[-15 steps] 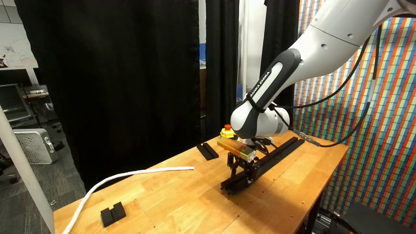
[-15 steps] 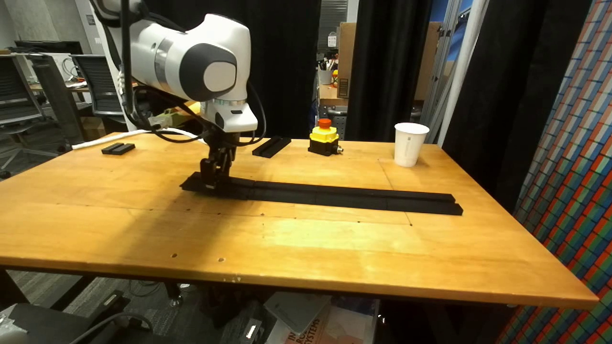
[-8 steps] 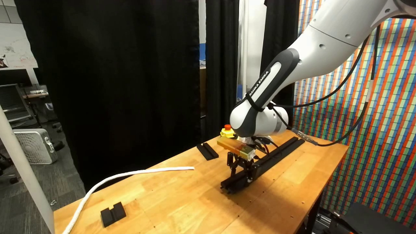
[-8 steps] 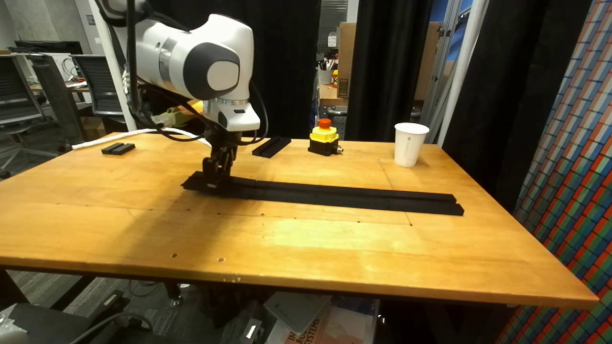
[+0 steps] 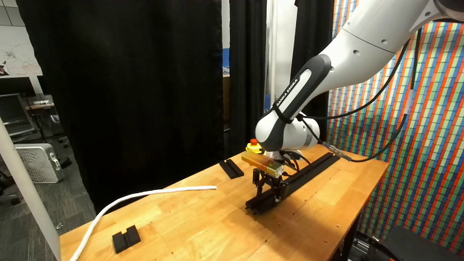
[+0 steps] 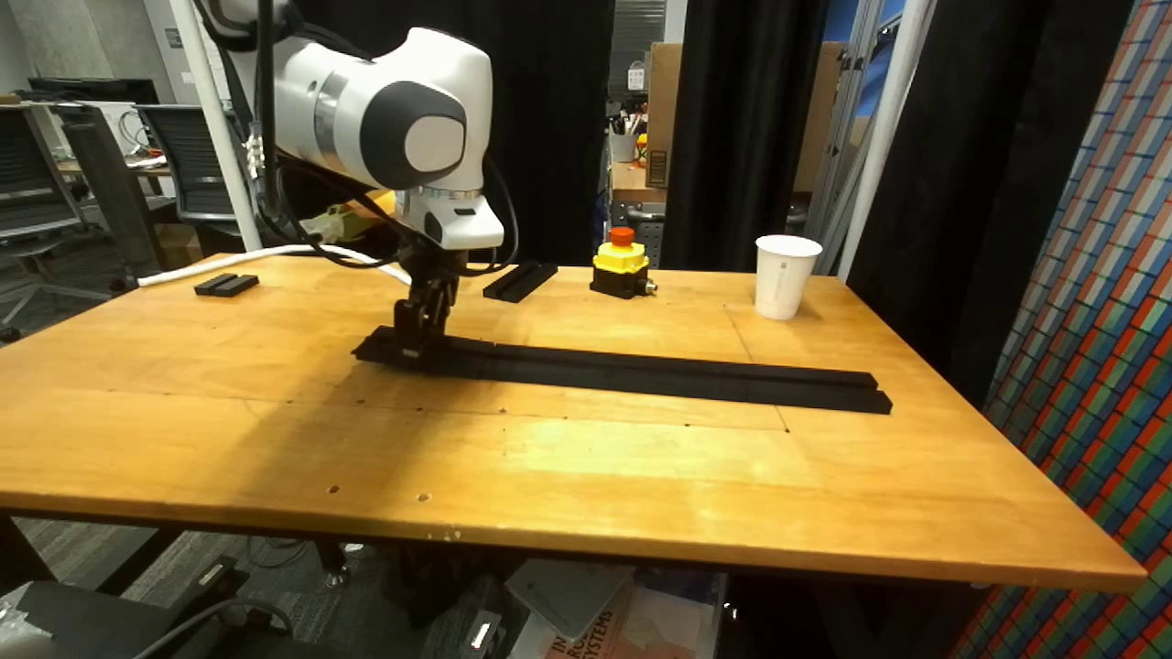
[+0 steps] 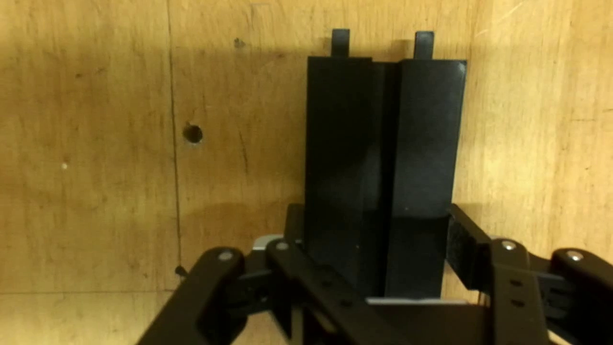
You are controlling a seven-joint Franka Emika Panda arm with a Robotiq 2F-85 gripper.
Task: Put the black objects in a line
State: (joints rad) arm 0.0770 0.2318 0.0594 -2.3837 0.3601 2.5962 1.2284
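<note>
ANNA: Here we are, the black, jointed, two-fingered gripper [image 7: 376, 227] clasped around a flat, matte black, grooved rectangular bar [image 7: 378, 163], hugging both of its long sides

BEN: Holding it, then, jaws no wider apart than the bar itself! And where is that bar?

ANNA: At one end of a long, dark row of matching grooved black bars [image 6: 641, 373], laid end to end, plain in both exterior views! Two short, square-cut black prongs [image 7: 424, 45] poke from its free end in the wrist view

BEN: Is it down on the light-brown wooden table [image 6: 641, 485]?

ANNA: Resting on it or just above, I can't tell which; how tightly it meets its neighbour is too dark to say

BEN: And away from the row?

ANNA: Two more! A loose matte black bar [image 5: 127, 239] near the long white cord [image 5: 163, 191], and a second loose bar [image 6: 520, 282], black and grooved too, showing between the gripper and the yellow, red-topped stop button [image 6: 621, 261] in an exterior view

BEN: Plus a tapered white cup [image 6: 783, 279] standing upright on the table, and a tall black cloth curtain [image 5: 127, 90] hanging beyond it
</note>
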